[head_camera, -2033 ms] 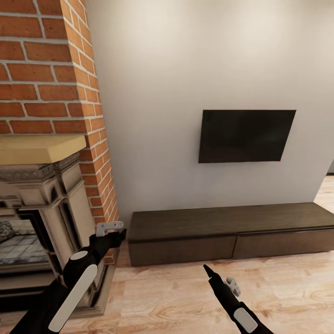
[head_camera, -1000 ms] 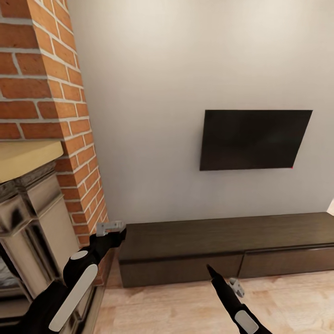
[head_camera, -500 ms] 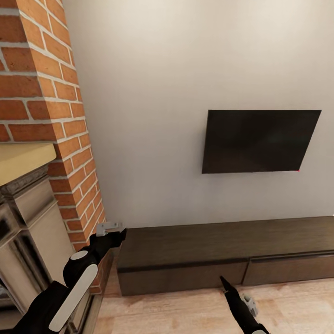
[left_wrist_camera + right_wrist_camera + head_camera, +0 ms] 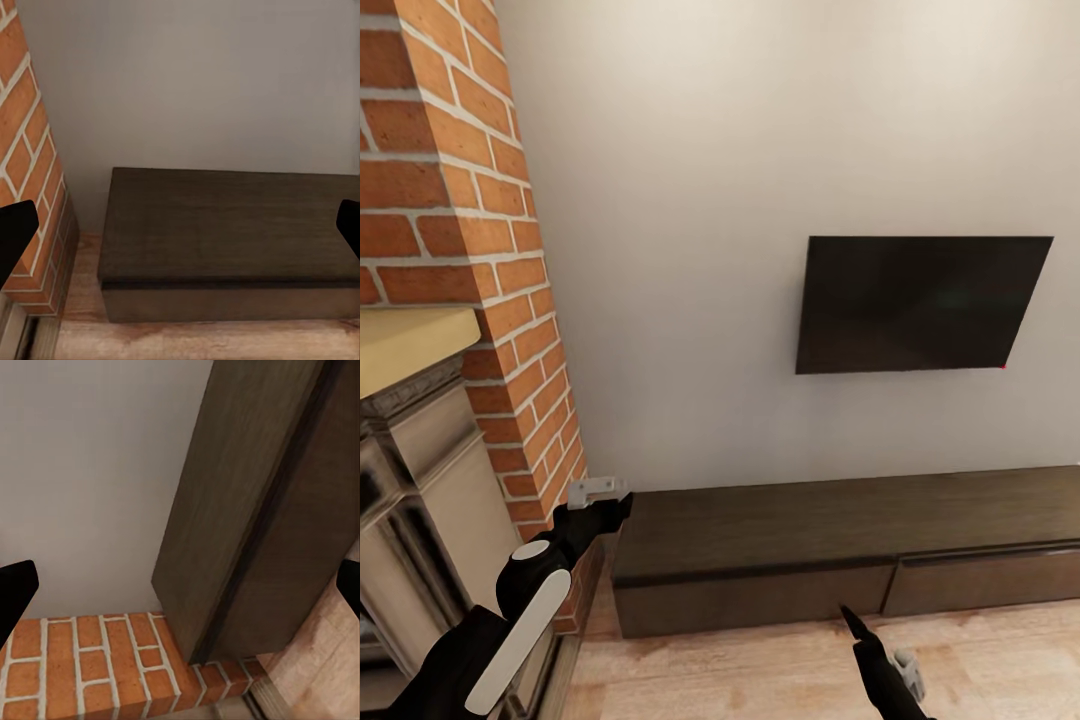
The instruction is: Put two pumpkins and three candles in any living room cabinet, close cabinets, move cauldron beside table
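The cabinet [image 4: 830, 535] is a long low dark-brown unit against the white wall, its two flat drawer fronts flush and shut. It also appears in the left wrist view as the cabinet's left end [image 4: 225, 232] and in the right wrist view as the cabinet [image 4: 255, 525]. My left gripper [image 4: 598, 492] hovers by the cabinet's left end, open [image 4: 180, 232] and holding nothing. My right gripper [image 4: 849, 618] hangs low in front of the drawer fronts, open [image 4: 180, 585] and holding nothing. The pumpkins, candles, cauldron and table are out of view.
A red brick chimney [image 4: 450, 190] and a beige stone fireplace [image 4: 420, 470] stand just left of the cabinet. A black screen [image 4: 920, 305] hangs on the wall above it. Pale wood floor [image 4: 740, 675] runs along the cabinet's front.
The camera moved closer and rightward, shifting the fireplace out to the left, then held still. My right arm has sunk lower in the picture. The left arm keeps its pose.
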